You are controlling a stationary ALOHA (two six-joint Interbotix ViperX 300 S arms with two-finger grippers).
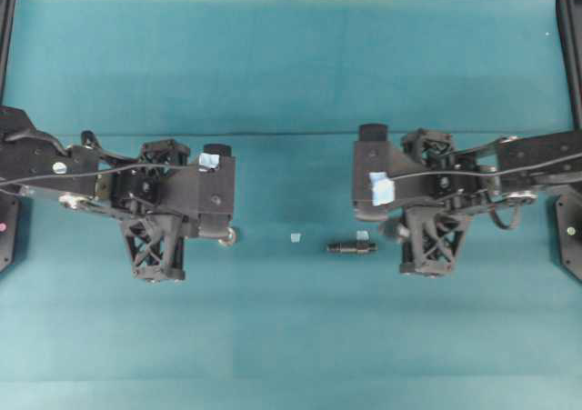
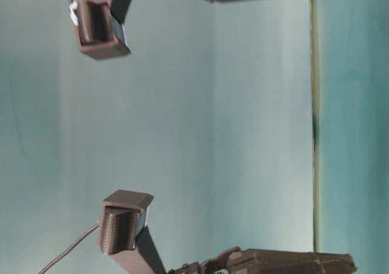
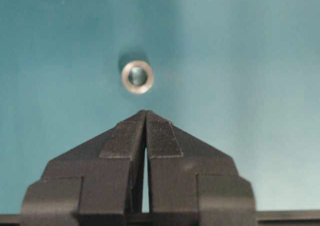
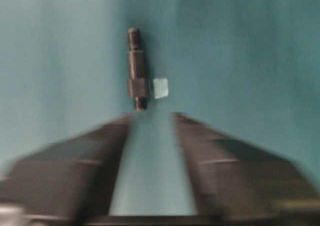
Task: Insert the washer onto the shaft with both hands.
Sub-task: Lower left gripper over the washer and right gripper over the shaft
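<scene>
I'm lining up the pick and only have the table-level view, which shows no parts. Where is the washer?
Observer: The washer lies flat on the teal mat, just ahead of the left end effector, untouched.
Operator: Is that end effector open?
Observer: No, its fingertips meet and it holds nothing.
Operator: And the shaft?
Observer: The shaft lies on the mat ahead of the right end effector, whose jaws stand apart and empty. A pale square scrap sits beside the shaft's thick end.
</scene>
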